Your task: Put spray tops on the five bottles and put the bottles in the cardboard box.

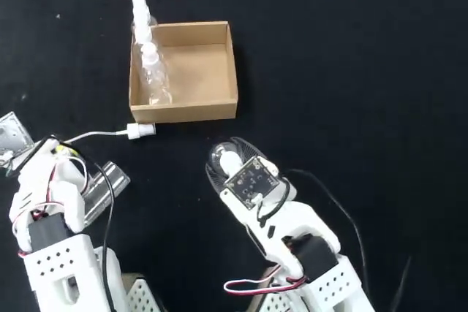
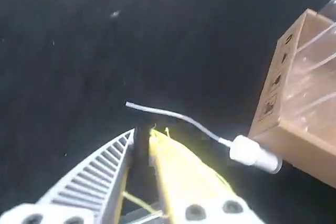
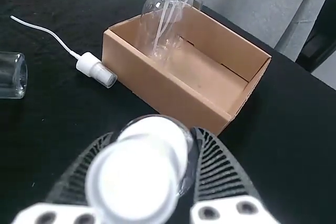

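The cardboard box (image 1: 183, 112) (image 2: 273, 103) (image 3: 157, 93) stands at the back left. Capped clear bottles (image 1: 155, 71) (image 3: 163, 9) stand against its left wall. A loose spray top (image 1: 140, 131) (image 2: 252, 153) (image 3: 94, 70) with a long tube lies on the table just in front of the box. My right gripper (image 1: 230, 162) (image 3: 155, 137) is shut on a clear bottle (image 1: 223, 157) (image 3: 152, 150) with a white spray top, in front of the box. My left gripper (image 1: 55, 145) (image 2: 142, 132) is shut and holds nothing, its tips just short of the tube's free end.
A clear bottle without a top (image 1: 106, 184) (image 3: 10, 74) lies on the black table beside the left arm. My left gripper's camera board sits at the left edge. The table to the right of the box is bare black cloth.
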Motion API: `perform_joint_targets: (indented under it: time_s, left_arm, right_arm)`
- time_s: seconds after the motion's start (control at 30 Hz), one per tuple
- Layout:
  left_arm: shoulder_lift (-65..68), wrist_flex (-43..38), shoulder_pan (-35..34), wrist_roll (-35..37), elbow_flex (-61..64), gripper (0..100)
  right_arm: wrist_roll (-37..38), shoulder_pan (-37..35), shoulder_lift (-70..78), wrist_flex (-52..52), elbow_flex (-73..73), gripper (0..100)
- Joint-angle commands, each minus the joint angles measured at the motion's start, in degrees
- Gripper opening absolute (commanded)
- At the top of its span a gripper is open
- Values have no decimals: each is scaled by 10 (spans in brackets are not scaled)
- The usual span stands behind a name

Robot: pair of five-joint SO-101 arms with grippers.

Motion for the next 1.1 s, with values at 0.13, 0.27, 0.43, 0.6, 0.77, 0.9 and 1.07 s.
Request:
perform_joint_targets:
  time_s: [0.13, 0.27, 0.43, 0.6, 0.77, 0.9, 1.07]
  left_arm:
    - [-8, -3, -18, -6, 17, 29]
    - [-8, -3, -27, -7, 29, 29]
    - [-8, -1, -28, -38, 38, 30]
    - [-8, -1, -28, -38, 38, 30]
    - [-8, -1, -28, -38, 39, 30]
    - [-8, -1, -28, -38, 39, 30]
    - [-8, -2, -28, -38, 39, 30]
  right_arm:
    - [1, -3, -10, 4, -44, 11]
    - [19, 2, -9, 22, -58, 11]
    - [20, 30, -9, 36, -91, 11]
    - [23, 34, -8, 61, -128, 11]
    - [24, 33, -7, 84, -178, 11]
    - [24, 33, 45, 83, -214, 11]
    - [24, 33, 164, 80, -291, 11]
